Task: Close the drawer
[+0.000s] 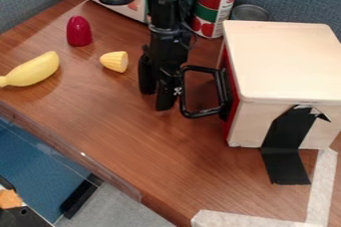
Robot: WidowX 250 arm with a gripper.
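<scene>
Item: one drawer (232, 117), red-fronted, seated in the pale box (283, 61), seemingly almost flush. Item: one black handle (201, 113), projecting from the box's front. Item: one gripper (157, 84), fingers parted, upright before the box and just beside the handle; we judge the closing push runs boxward.

The box (283, 61) is showing cream, its drawer (230, 121) red, its handle (201, 113) and the gripper (156, 97) black. The banana (35, 70) and corn (115, 61) are showing yellow. The can (213, 9) is showing red, green and white. Brown grain is streaking the table (146, 151).
</scene>
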